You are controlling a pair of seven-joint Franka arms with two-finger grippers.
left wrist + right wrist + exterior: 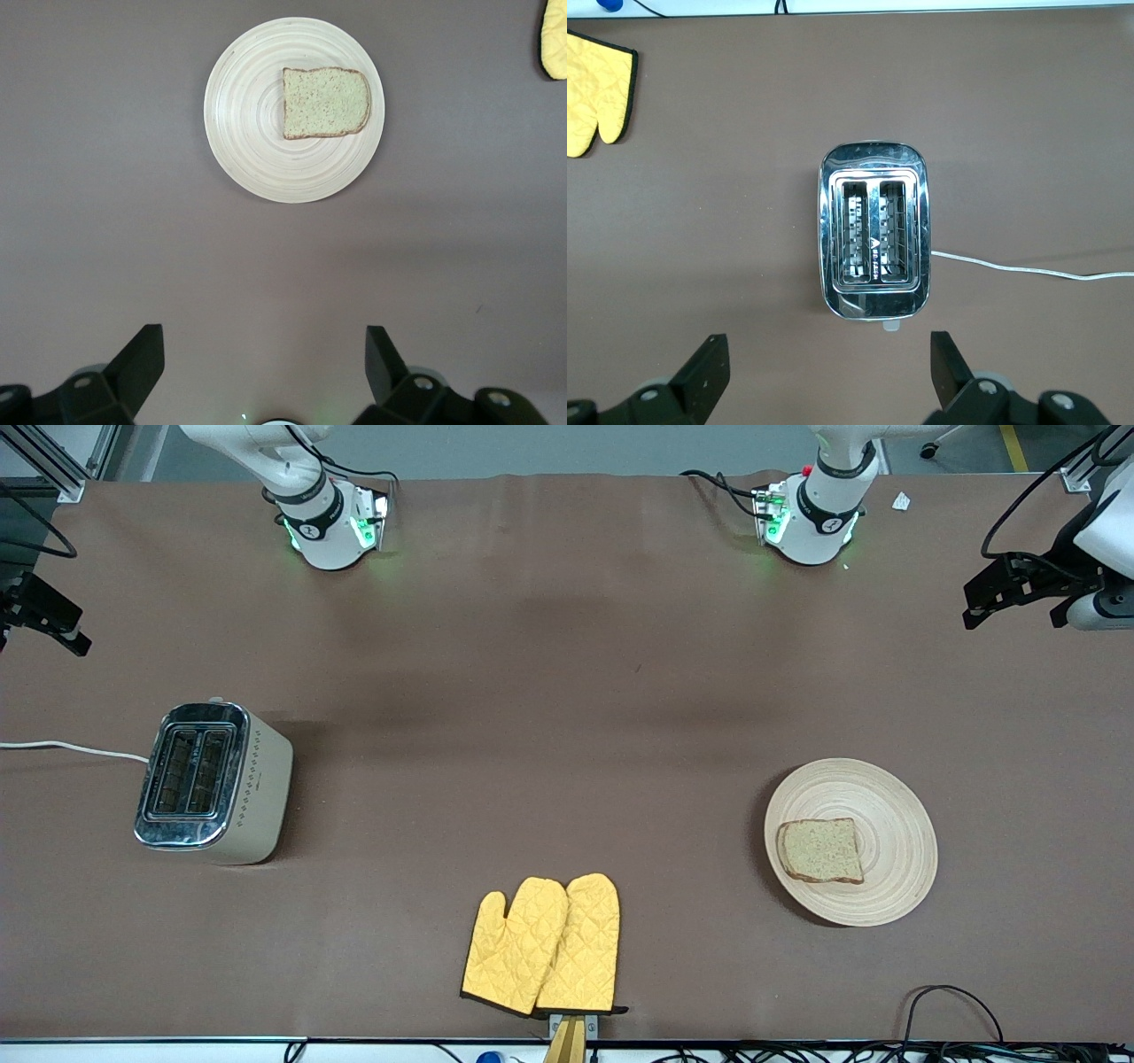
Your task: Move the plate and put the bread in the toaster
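Only the right arm waits. The left pincer (pixel 266 367) hangs wide open and empty over bare counter (pixel 549 691) near the plate (pixel 895 868), which carries the bread (pixel 820 851). The right pincer (pixel 830 372), equally spread and empty, hovers high above the table, off to the toaster's side.

Both tools (pixel 264 367) (pixel 830 372) raised, jaws apart

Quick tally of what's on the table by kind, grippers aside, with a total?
Plate: 1
Bread slice: 1, lying on the plate
Toaster: 1, both slots empty
Yellow oven mitts: 2, side by side
Total: 5
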